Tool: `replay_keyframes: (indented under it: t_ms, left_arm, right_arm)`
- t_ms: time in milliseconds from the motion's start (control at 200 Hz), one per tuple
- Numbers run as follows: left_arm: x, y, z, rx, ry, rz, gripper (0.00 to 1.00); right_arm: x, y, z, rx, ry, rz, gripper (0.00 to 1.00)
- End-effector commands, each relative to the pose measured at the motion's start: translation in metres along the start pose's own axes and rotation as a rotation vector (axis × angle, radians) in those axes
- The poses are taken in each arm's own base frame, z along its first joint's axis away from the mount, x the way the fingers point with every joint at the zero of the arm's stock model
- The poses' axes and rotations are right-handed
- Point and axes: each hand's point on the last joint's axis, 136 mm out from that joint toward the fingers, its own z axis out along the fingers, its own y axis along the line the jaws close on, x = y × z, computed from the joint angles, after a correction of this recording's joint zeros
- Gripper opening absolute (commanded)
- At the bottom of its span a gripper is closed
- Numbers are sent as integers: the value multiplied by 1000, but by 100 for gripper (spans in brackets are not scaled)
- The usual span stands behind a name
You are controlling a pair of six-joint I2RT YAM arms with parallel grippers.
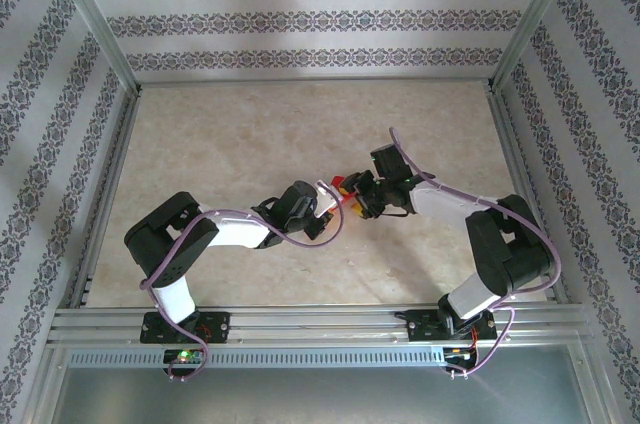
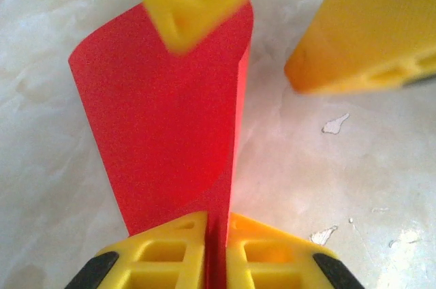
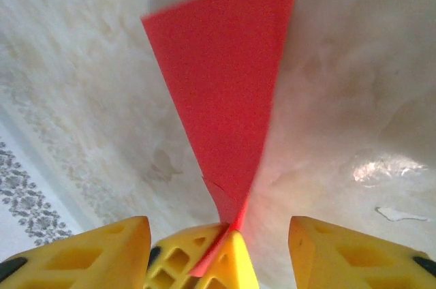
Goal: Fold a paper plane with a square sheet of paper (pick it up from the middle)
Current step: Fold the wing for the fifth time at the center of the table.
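The red sheet of paper is folded and held above the middle of the table where the two arms meet. My left gripper is shut on its folded edge, and the paper rises away from the yellow fingers as a tall red flap. My right gripper is open, its yellow fingers standing wide on either side of the paper and of the left gripper's pinching tips. In the left wrist view the right gripper's fingers hang apart around the paper's far end, not gripping it.
The beige marbled tabletop lies below, with small white chips in its surface. Aluminium rails frame the table, and patterned walls enclose it. Both arm bases sit at the near edge.
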Motion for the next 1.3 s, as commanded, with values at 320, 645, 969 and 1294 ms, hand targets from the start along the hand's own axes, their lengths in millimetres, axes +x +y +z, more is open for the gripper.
replay_keyframes:
  t_ms: [320, 645, 969, 1294]
  left_arm:
    - [2, -6, 1, 41, -22, -269, 2]
    - [3, 1, 2, 55, -40, -463, 3]
    - [6, 6, 4, 102, -18, -625, 0]
    - [-2, 11, 1, 160, -6, -766, 0]
  right_arm:
    - [-44, 6, -53, -93, -219, -209, 76]
    - [-33, 3, -38, -169, -165, -397, 70]
    - [-28, 0, -32, -224, -153, -443, 67]
    - [-16, -1, -16, -233, -76, -499, 62]
